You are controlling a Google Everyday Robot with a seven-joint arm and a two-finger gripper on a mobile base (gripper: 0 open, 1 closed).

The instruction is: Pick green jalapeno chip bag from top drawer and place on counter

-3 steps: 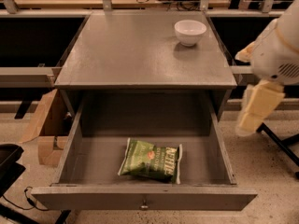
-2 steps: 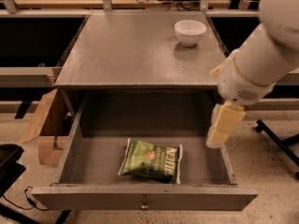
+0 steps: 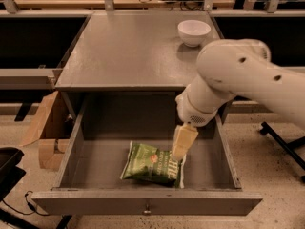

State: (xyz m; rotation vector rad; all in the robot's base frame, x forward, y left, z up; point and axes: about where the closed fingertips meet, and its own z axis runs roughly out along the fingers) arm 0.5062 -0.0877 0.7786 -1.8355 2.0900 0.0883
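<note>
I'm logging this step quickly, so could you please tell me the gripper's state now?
Gripper: cannot be told; it is in the top drawer, over the right end of the green jalapeno chip bag.

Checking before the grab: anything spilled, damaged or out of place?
Nothing stands out. The green jalapeno chip bag lies flat, slightly askew, in the top drawer; the gripper is at its right end; the white bowl sits upright.

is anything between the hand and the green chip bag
Nothing: in the camera view the hand is down in the top drawer, overlapping the right end of the green jalapeno chip bag.
</note>
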